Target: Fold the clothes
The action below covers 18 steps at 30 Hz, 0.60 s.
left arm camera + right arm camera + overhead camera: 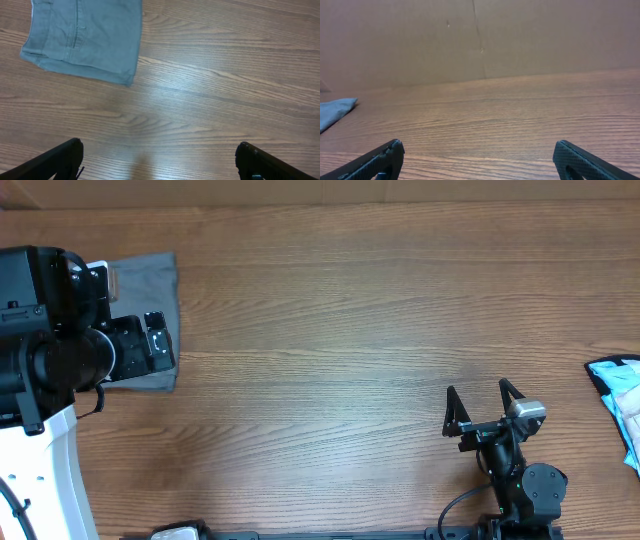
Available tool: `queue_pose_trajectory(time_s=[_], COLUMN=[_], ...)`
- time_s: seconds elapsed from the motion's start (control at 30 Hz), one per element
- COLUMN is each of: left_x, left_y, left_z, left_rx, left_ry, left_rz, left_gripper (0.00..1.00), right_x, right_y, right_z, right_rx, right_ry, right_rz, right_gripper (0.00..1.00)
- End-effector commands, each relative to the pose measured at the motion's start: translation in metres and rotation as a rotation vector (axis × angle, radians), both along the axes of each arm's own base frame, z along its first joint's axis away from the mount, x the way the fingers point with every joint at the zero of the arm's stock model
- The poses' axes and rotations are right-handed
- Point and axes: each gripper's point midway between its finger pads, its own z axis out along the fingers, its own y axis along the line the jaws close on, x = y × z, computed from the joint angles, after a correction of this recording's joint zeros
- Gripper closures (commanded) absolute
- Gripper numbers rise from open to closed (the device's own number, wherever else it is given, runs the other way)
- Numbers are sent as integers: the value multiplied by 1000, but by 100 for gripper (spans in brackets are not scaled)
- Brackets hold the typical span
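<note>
The grey shorts (146, 281) lie folded into a small rectangle at the table's far left, partly hidden under my left arm. In the left wrist view the shorts (86, 38) sit at the upper left with pocket seams showing. My left gripper (160, 346) hovers by the shorts' right side; its fingers (160, 161) are spread wide and empty over bare wood, apart from the cloth. My right gripper (482, 402) is open and empty near the front right. In its wrist view the fingers (479, 160) are wide apart and a corner of the shorts (335, 111) shows far left.
A light blue cloth (621, 394) lies at the table's right edge. A brown cardboard wall (480, 40) stands behind the wooden table (340, 310). The left arm's white base (45, 480) is at the front left.
</note>
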Motion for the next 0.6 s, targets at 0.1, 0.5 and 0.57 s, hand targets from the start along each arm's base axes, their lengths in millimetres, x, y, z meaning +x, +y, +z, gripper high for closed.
queue_pose_trajectory(time_s=[0.1,0.5,0.57], left_x=[1,29,37], left_y=[1,-3,-11], left_z=[-1,43,56], left_rx=[2,40,45], left_ry=[5,-284,-389], left_rz=[9,-30,-60], left_gripper=[0,0,0], right_x=[0,0,0], right_y=[-1,-1,-1], right_z=[2,2,2], right_rx=[-1,-1,-1], right_ry=[-15,-14,-15], right_rz=[-3,-3,-3], right_gripper=[0,0,0])
